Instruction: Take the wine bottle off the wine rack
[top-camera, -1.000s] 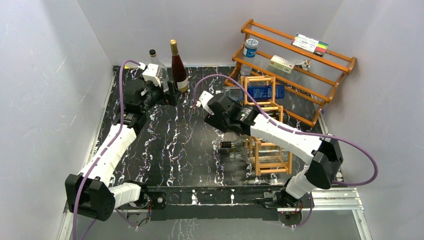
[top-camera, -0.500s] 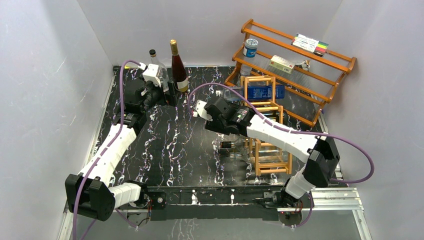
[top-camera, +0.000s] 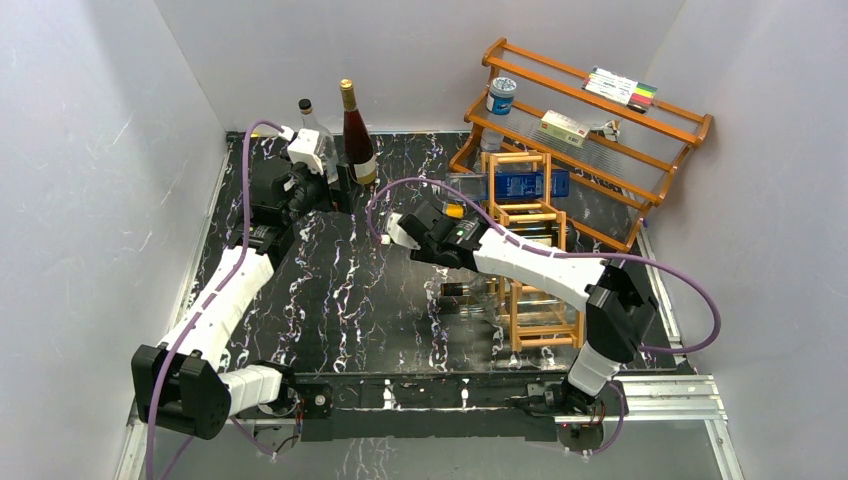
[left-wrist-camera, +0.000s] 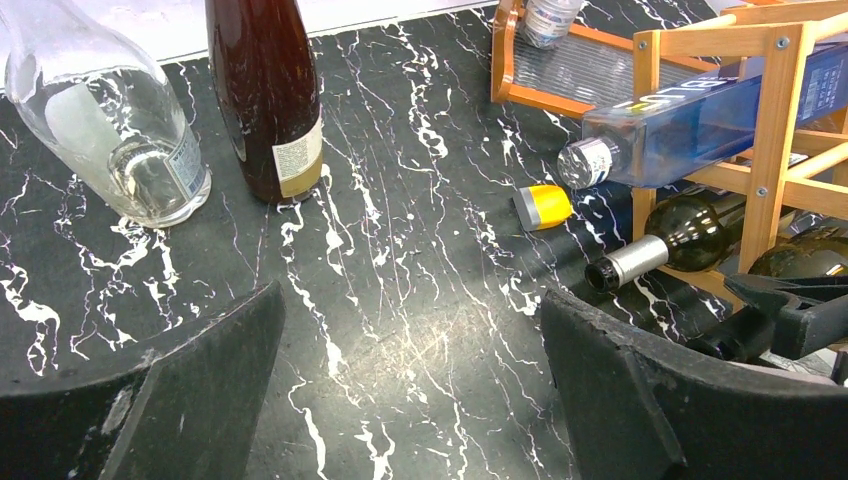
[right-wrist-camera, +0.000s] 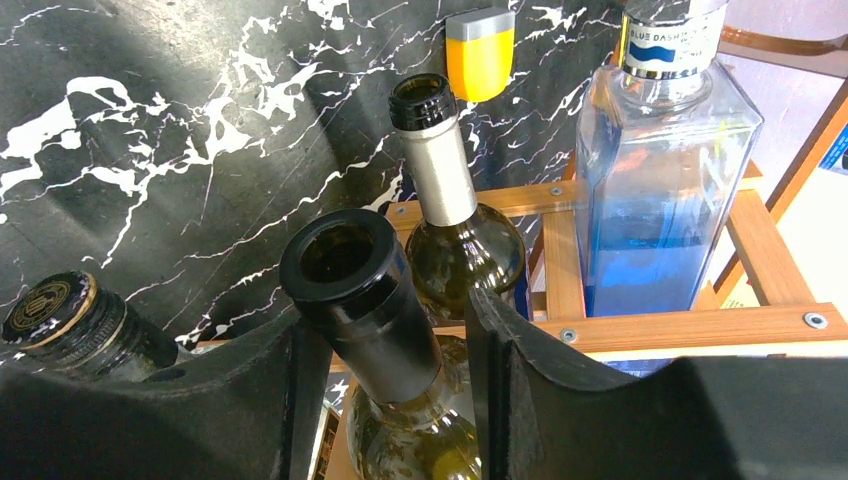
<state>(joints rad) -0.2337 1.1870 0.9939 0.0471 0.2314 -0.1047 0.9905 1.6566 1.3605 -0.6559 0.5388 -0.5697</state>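
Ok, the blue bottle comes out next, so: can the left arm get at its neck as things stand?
Probably yes. The blue bottle pokes its capped neck out of the wine rack toward the open left gripper, and nothing stands between them; the right gripper straddles a dark wine bottle lower down.

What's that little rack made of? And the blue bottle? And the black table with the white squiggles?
The wine rack looks like wood: orange-brown bars with smooth faces, held by small screws. The blue bottle is probably glass, maybe hard plastic: you can see through it and its edges shine. The table looks like black marble with white veins, but it could just be a printed sheet.
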